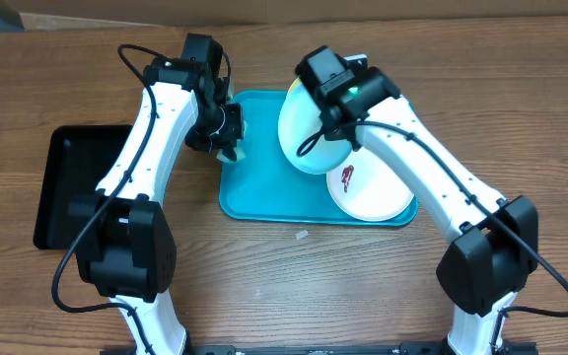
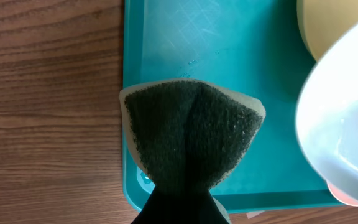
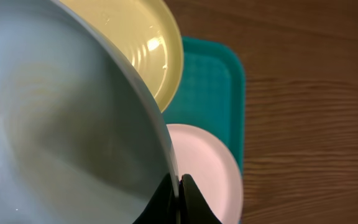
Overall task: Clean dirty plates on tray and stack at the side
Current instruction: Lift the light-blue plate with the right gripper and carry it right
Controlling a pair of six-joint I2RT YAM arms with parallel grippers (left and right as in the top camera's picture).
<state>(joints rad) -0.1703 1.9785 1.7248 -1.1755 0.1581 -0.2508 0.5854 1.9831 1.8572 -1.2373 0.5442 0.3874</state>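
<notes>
Above the tray (image 1: 264, 197), right gripper (image 3: 179, 183) pinches tilted bluish-white plate (image 3: 61, 124); left gripper (image 1: 227, 129) clamps sponge (image 2: 191, 130).

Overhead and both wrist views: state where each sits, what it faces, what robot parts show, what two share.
Overhead: above the table, facing down on the turquoise tray; both arms show.
Left wrist: on left arm, facing the tray; its fingers pinch a scouring sponge.
Right wrist: on right arm, facing down; its fingers clamp the bluish-white plate.
Shared: both wrists see that plate.
</notes>
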